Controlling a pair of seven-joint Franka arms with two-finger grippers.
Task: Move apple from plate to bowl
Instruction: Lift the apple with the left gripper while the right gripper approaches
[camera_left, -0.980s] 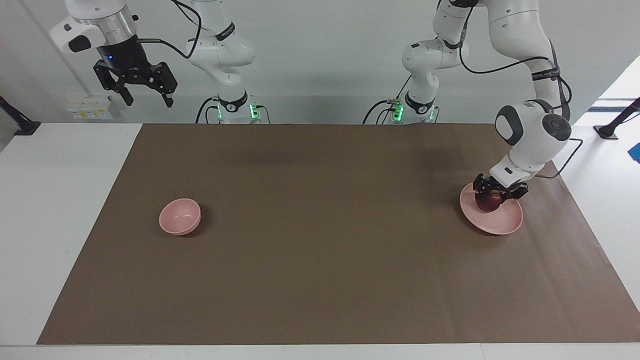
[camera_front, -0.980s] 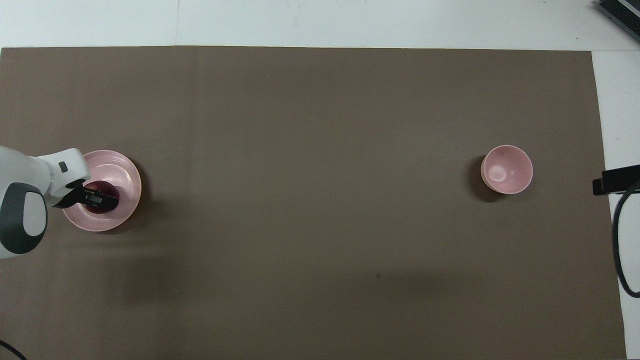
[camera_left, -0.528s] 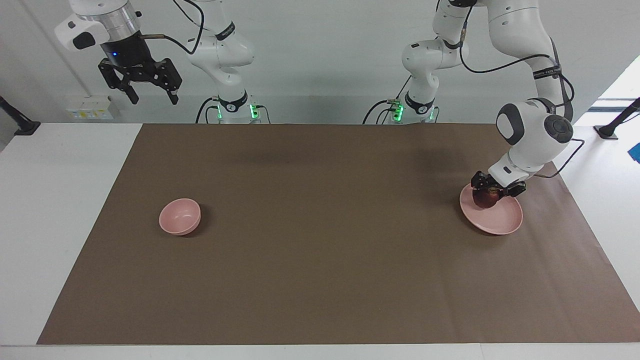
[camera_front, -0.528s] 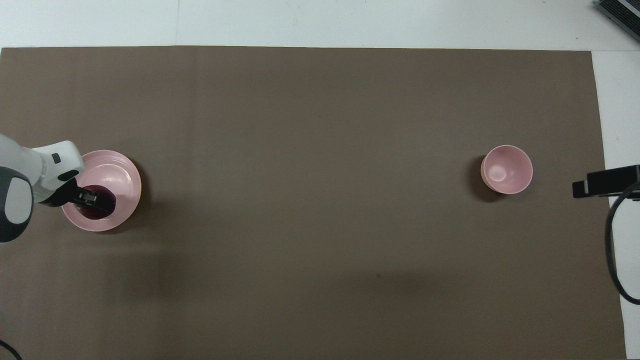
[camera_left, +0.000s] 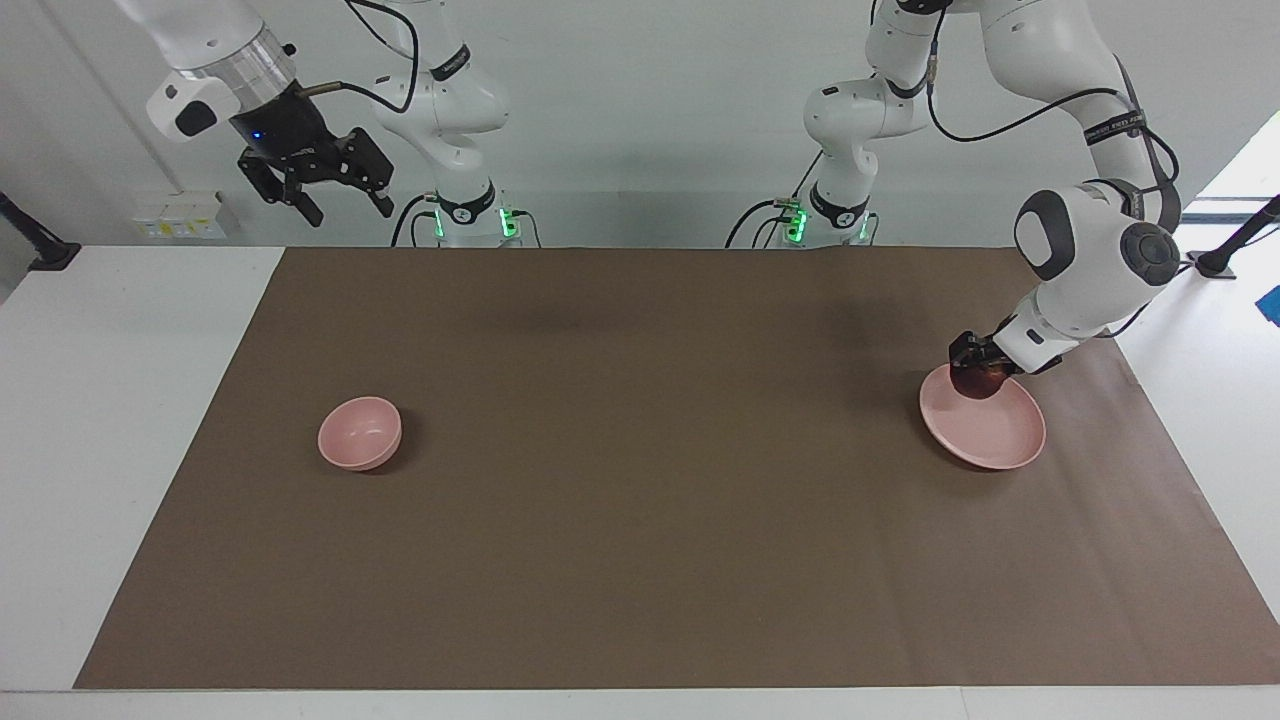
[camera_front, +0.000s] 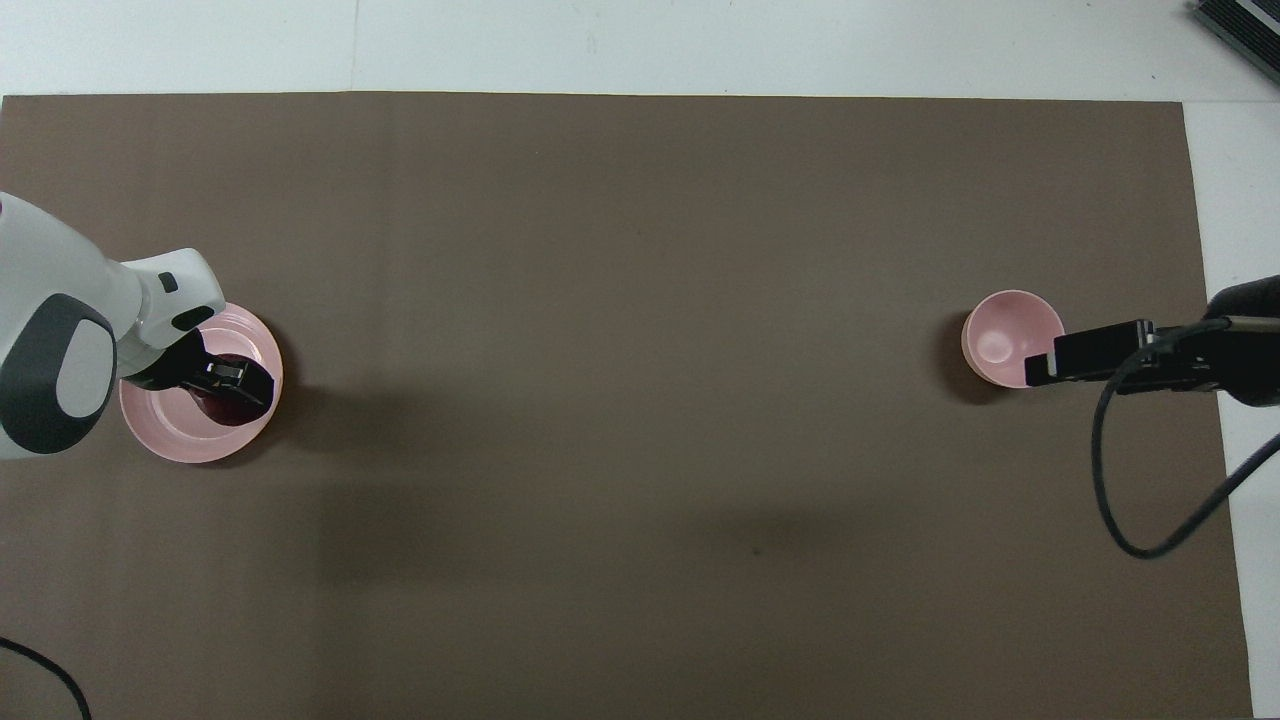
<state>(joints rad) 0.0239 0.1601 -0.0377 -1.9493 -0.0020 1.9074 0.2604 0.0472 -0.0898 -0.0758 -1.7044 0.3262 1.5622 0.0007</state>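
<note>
The dark red apple (camera_left: 976, 384) (camera_front: 232, 410) hangs just above the pink plate (camera_left: 1000, 440) (camera_front: 170, 430), over the side of it toward the table's middle. My left gripper (camera_left: 973, 366) (camera_front: 238, 384) is shut on it from above. The plate lies at the left arm's end of the table. The small pink bowl (camera_left: 360, 432) (camera_front: 1000, 335) stands at the right arm's end with nothing in it. High in the air near its base, my right gripper (camera_left: 347, 210) is open with nothing between its fingers.
A brown mat (camera_left: 640, 500) covers most of the white table, and plate and bowl both lie on it. In the overhead view the right arm's black cable (camera_front: 1110, 500) loops over the mat's edge beside the bowl.
The left gripper has lifted the apple off the plate's middle and carried it toward the table's middle. The right gripper has swung inward and tilted, still high.
</note>
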